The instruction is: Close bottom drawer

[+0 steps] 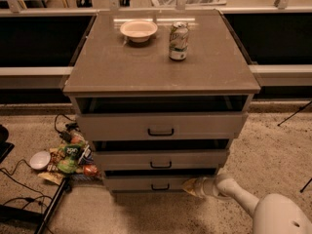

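"Down at the foot of the cabinet (161, 72), on the right side, what is there?"

"That is the gripper (191, 186), a pale tan tip at the end of the white arm (233, 195). The arm comes in low from the bottom right corner, just above the speckled floor."

"Is it open or closed?"

"I cannot tell, and I cannot see it holding anything. Its tip meets the right end of the bottom drawer (141, 183), against the front panel."

"And the drawer itself?"

"It is the lowest of three, with a grey-beige front and a small dark bar handle (160, 186) in the middle. A dark slit runs above the panel, so it stands a little way out. The gripper is right of that handle, not on it."

"What about the other two?"

"The middle drawer (161, 159) also shows a dark gap above its front. The top drawer (161, 126) is out the furthest — you can look down into the shadow behind its panel."

"Anything on top?"

"A shallow pale bowl (139, 29) sits near the back edge, and a drinks can (178, 41) stands upright just to its right. The two are apart."

"And on the floor?"

"Left of the cabinet lies a heap of bright snack packets (70, 156), close by the lower drawers. A small white dish (39, 160) sits further left, with black cables (19, 175) trailing past it."
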{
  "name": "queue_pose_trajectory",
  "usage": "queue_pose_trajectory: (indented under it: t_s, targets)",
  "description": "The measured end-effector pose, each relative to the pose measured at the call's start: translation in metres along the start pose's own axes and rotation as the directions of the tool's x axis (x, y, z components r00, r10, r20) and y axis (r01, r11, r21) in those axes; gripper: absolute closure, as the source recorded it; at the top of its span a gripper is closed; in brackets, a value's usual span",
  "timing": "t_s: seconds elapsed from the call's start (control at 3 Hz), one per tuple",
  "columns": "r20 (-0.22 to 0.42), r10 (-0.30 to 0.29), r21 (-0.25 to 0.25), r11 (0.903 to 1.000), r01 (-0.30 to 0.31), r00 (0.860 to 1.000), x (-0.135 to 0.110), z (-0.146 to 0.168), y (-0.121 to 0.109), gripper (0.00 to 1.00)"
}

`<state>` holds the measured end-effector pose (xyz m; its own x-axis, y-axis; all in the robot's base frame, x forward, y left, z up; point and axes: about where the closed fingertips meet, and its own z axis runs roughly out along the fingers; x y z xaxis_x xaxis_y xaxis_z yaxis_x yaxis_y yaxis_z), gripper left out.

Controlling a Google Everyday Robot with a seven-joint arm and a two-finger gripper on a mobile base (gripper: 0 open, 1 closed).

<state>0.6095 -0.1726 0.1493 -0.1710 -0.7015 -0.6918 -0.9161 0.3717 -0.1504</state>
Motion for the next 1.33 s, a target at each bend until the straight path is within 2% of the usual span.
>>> queue_pose_trajectory:
  t_s: [0.33,0.67,1.0,1.33]
  targets:
    - [0.0,0.0,0.0,1.0,0.0,1.0,0.0,0.0,0.0,1.0]
    - [-0.028,-0.028,-0.061,0.9978,0.027,0.999,-0.001,-0.001,0.017,1.0]
    - [-0.106,-0.004,-0.22,0.9753,-0.02,0.994,0.026,-0.035,0.074,1.0]
    - [-0.17,0.028,-0.282,0.9566,-0.075,0.985,0.051,-0.092,0.119,1.0]
